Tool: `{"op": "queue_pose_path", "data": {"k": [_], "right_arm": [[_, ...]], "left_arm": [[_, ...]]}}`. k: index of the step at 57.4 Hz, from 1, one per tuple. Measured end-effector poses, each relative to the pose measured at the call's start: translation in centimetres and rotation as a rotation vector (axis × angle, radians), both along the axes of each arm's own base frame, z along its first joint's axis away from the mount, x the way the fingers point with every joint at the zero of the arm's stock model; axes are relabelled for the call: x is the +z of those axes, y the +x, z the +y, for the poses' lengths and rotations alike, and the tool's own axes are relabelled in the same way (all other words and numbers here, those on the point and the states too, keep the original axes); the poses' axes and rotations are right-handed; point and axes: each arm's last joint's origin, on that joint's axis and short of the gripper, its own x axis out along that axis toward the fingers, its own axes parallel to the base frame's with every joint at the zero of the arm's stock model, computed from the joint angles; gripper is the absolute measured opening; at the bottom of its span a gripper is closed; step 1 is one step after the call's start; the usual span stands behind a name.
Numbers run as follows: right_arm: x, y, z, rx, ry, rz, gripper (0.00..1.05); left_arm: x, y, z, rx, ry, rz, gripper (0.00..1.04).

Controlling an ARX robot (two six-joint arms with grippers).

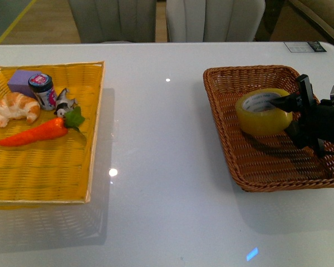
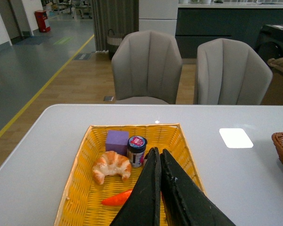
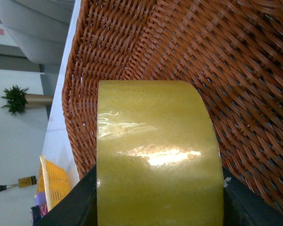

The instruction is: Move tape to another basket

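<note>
Front view, item one: tape (image 1: 263,111), tilted inside the brown basket (image 1: 256,172) on my right, being let go by my right gripper (image 1: 285,114); left gripper (image 2: 159,153) pinched closed, empty, parked above the yellow tray (image 2: 80,202).

Croissant (image 1: 15,108), carrot (image 1: 36,133), jar (image 1: 43,90) and purple block (image 1: 22,82) on yellow tray (image 1: 44,172)

Bright even light; lamp glints on table (image 1: 167,139); glare on tape (image 3: 160,141).
</note>
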Motion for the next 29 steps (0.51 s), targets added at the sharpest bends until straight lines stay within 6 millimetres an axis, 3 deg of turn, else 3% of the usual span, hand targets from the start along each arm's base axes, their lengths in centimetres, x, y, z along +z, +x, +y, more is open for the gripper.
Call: {"op": "queue_pose_path", "data": {"k": [4,21,29], "right_arm": [[-0.1,0.0,0.0,0.001,0.0,0.002,0.47],[0.2,-1.7,-0.4,-0.005,-0.012,0.034,0.96],[2.9,-2.9,-1.4,-0.031,-0.023,-0.012,0.96]], "left_arm": [[-0.5,-0.3,0.0,0.0,0.0,-0.002,0.02],[-0.2,-1.3,0.0,0.001,0.0,-0.009,0.02],[-0.2,-1.7,0.0,0.002,0.0,-0.012,0.02]]}}
